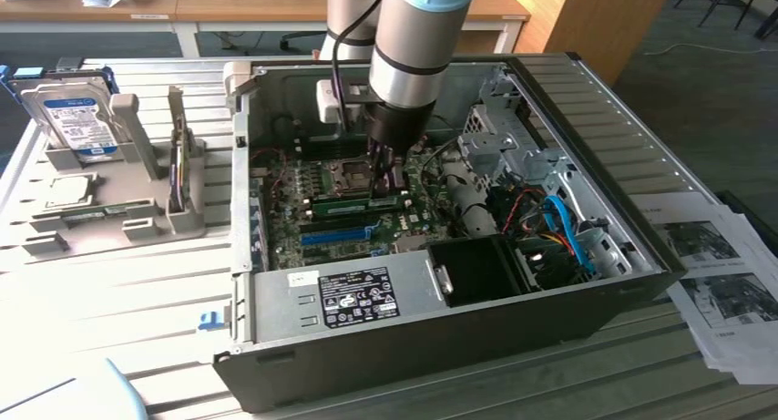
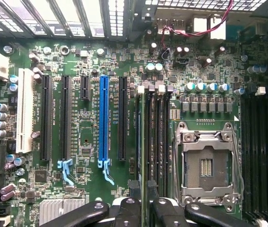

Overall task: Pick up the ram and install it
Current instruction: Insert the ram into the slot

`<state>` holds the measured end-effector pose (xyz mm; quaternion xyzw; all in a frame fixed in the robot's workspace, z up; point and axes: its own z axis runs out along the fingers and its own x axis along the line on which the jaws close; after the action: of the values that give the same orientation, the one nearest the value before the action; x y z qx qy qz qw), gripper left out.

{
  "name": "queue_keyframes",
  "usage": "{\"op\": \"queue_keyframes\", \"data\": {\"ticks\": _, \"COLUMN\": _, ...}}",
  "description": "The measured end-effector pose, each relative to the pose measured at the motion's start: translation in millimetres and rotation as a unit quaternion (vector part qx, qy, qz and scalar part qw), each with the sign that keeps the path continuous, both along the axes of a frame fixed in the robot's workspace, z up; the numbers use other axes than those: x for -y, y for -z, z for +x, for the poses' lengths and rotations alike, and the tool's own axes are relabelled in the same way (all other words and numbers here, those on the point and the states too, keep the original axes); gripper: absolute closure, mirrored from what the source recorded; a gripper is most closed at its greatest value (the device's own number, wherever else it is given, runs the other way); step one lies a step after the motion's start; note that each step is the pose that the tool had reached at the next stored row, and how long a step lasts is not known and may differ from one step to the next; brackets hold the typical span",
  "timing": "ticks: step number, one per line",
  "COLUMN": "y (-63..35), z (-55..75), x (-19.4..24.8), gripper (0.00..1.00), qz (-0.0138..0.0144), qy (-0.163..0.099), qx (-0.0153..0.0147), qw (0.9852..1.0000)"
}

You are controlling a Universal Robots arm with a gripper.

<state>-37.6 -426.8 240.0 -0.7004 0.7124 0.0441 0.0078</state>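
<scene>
Your gripper (image 2: 143, 191) is down inside the open computer case (image 1: 632, 138), just over the green board (image 2: 84, 175) at the bottom. It is clamped on the ram (image 1: 345, 201). Its black fingers (image 2: 154, 191) sit one on each side of the stick, tight against it.

The ram is a long, thin, green stick. It has darker spots along its flat side. In the exterior view it stands on its long edge, low over the board. It sticks out from the gripper toward the exterior view's left. It is down at the black slots (image 2: 160, 137). You cannot tell if it is pushed all the way in.

The ram sits between the square metal socket (image 1: 353, 174) and the bright blue slot (image 1: 334, 236). The blue slot is near it but not touching it.

Outside the case, at the exterior view's left, a silver hard drive (image 1: 71, 117) with a blue and white label stands in a grey holder (image 1: 146, 165). It is well apart from the ram.
</scene>
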Motion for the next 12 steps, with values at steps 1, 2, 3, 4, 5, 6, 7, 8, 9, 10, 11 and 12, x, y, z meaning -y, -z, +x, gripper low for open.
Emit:
{"op": "queue_keyframes", "data": {"ticks": 1, "y": -0.4, "z": 0.0, "x": 0.0, "gripper": 0.82, "qz": 0.0, "qy": 0.0, "qx": 0.0, "qw": 1.0}}
{"op": "queue_keyframes", "data": {"ticks": 2, "y": -0.8, "z": 0.0, "x": 0.0, "gripper": 0.82, "qz": 0.0, "qy": 0.0, "qx": 0.0, "qw": 1.0}}
{"op": "queue_keyframes", "data": {"ticks": 3, "y": -1.1, "z": 0.0, "x": 0.0, "gripper": 0.82, "qz": 0.0, "qy": 0.0, "qx": 0.0, "qw": 1.0}}
{"op": "queue_keyframes", "data": {"ticks": 4, "y": -1.4, "z": 0.0, "x": 0.0, "gripper": 0.82, "qz": 0.0, "qy": 0.0, "qx": 0.0, "qw": 1.0}}
{"op": "queue_keyframes", "data": {"ticks": 5, "y": -1.7, "z": 0.0, "x": 0.0, "gripper": 0.82, "qz": 0.0, "qy": 0.0, "qx": 0.0, "qw": 1.0}}
{"op": "queue_keyframes", "data": {"ticks": 6, "y": -2.0, "z": 0.0, "x": 0.0, "gripper": 0.82, "qz": 0.0, "qy": 0.0, "qx": 0.0, "qw": 1.0}}
{"op": "queue_keyframes", "data": {"ticks": 7, "y": -2.4, "z": 0.0, "x": 0.0, "gripper": 0.82, "qz": 0.0, "qy": 0.0, "qx": 0.0, "qw": 1.0}}
{"op": "queue_keyframes", "data": {"ticks": 8, "y": -2.8, "z": 0.0, "x": 0.0, "gripper": 0.82, "qz": -0.0001, "qy": 0.0, "qx": 0.0, "qw": 1.0}}
{"op": "queue_keyframes", "data": {"ticks": 9, "y": -3.2, "z": 0.0, "x": 0.0, "gripper": 0.82, "qz": -0.0001, "qy": 0.0, "qx": 0.0, "qw": 1.0}}
{"op": "queue_keyframes", "data": {"ticks": 10, "y": -3.5, "z": 0.0, "x": 0.0, "gripper": 0.82, "qz": 0.0, "qy": 0.0, "qx": 0.0, "qw": 1.0}}
{"op": "queue_keyframes", "data": {"ticks": 11, "y": -3.8, "z": 0.0, "x": 0.0, "gripper": 0.82, "qz": 0.0, "qy": 0.0, "qx": 0.0, "qw": 1.0}}
{"op": "queue_keyframes", "data": {"ticks": 12, "y": -4.1, "z": 0.0, "x": 0.0, "gripper": 0.82, "qz": 0.0, "qy": 0.0, "qx": 0.0, "qw": 1.0}}
